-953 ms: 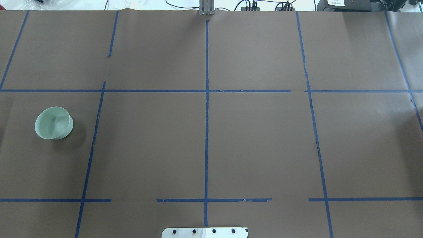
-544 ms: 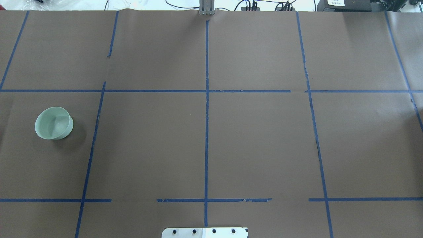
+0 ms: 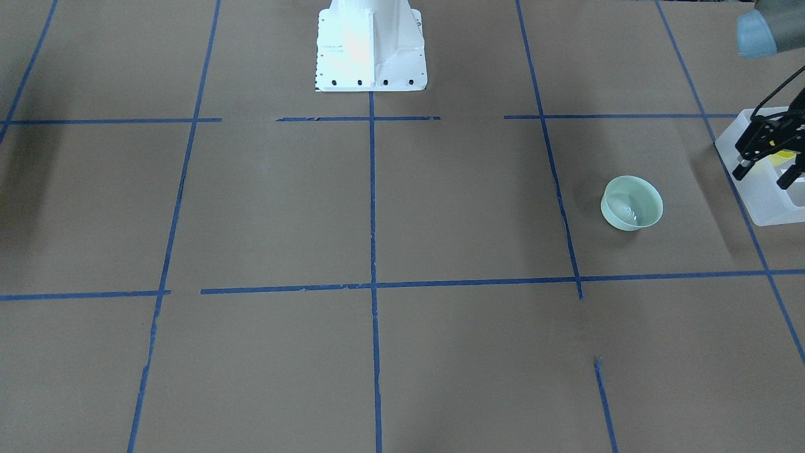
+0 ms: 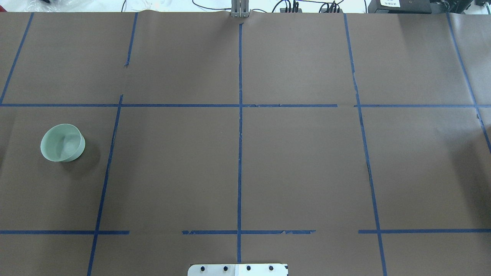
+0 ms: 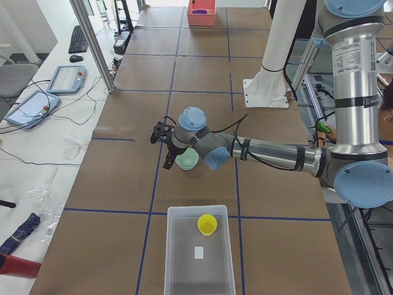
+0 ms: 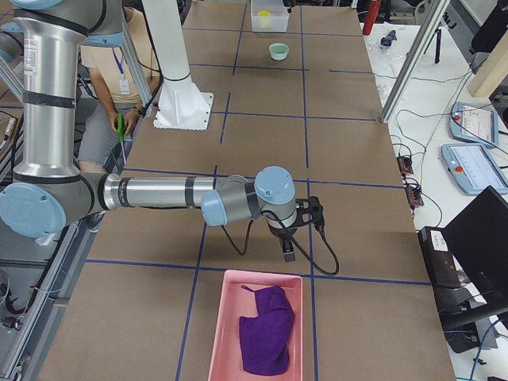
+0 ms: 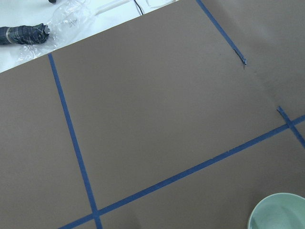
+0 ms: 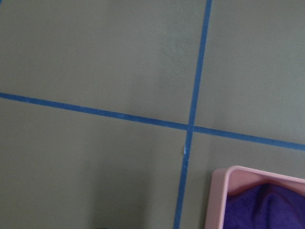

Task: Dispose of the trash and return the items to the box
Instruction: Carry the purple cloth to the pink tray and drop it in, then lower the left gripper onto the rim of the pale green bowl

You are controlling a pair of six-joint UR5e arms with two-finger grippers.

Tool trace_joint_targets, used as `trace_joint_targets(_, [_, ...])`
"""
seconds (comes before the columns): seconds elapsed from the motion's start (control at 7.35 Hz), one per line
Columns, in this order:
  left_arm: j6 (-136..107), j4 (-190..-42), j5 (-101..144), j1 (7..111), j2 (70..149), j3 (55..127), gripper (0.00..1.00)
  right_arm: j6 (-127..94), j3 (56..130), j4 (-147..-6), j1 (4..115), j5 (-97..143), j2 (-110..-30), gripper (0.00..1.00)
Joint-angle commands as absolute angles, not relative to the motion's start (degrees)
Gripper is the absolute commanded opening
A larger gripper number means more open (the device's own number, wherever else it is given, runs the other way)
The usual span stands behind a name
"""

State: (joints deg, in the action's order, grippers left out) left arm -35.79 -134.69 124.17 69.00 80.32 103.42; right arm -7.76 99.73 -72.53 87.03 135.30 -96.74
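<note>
1. Containers
- Translucent bin (image 5: pixel 169 246): one unit, at the table's left end edge. Contents: one yellow cup (image 5: pixel 207 224), upright, by the bin wall that faces the table's middle. One small white label (image 5: pixel 198 251) lies flat at the middle of the bin floor. No writing on it can be read.
- Pink tray (image 6: pixel 222 325): one unit, at the table's right end edge. Contents: one purple cloth (image 6: pixel 266 333), crumpled.
- Mint-green bowl (image 4: pixel 62 142): one unit, upright and empty. It stands on the brown paper table cover (image 4: pixel 172 168) near the left end, about midway between the robot-side edge and the operator-side edge. It is outside the bin and apart from it.

2. Count
- Bins: 1. Trays: 1. Bowls: 1. Cups: 1. Cloths: 1. Labels: 1.

3. Grippers
- Left gripper (image 3: pixel 762 177): raised over the table's left end, near the bowl and the bin and touching neither. The two fingers (image 3: pixel 741 171) are spread apart with nothing between them. The left wrist view shows only the bowl's rim in its lower right corner.
- Right gripper (image 6: pixel 290 250): pointed down over the table near the right end, just short of the pink tray. Whether its fingers are spread or closed cannot be told, since only the side view shows it.

4. Fixed parts
- White pedestal (image 3: pixel 371 44): bolted at the middle of the robot-side edge.
- Blue tape lines (image 4: pixel 239 153): divide the table cover into rectangles.
</note>
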Motion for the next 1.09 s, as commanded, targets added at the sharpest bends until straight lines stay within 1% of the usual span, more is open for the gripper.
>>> trace_joint_targets(0.0, [-53.81, -150.16, 117.36, 57.96, 77.61, 97.84, 0.66, -16.07, 100.02, -64.53, 82.98, 135.09, -96.86, 0.97])
trace_joint_targets(0.14, [-60.32, -150.55, 113.59, 53.66, 77.61, 97.56, 0.61, -16.08, 100.02, -64.42, 82.71, 135.17, -96.68, 0.97])
trace_joint_targets(0.27, [-63.60, -151.60, 110.94, 50.92, 77.61, 96.17, 0.59, -16.08, 100.02, -64.08, 82.62, 135.26, -96.77, 0.98])
trace_joint_targets(0.41, [-66.50, -153.87, 109.27, 49.06, 77.69, 94.76, 0.57, -16.00, 100.02, -64.07, 82.62, 135.26, -96.77, 0.98])
trace_joint_targets(0.68, [-69.08, -154.25, 106.71, 46.15, 78.22, 94.05, 0.48, -15.64, 100.11, -63.98, 82.62, 135.26, -96.86, 1.00])
trace_joint_targets(0.82, [-69.87, -154.25, 106.44, 45.79, 78.48, 93.78, 0.37, -15.64, 100.11, -63.98, 82.62, 135.35, -96.86, 1.00])
trace_joint_targets(0.95, [-69.96, -154.25, 106.44, 45.79, 78.75, 93.61, 0.12, -15.64, 100.11, -63.98, 82.62, 135.26, -96.86, 1.00])
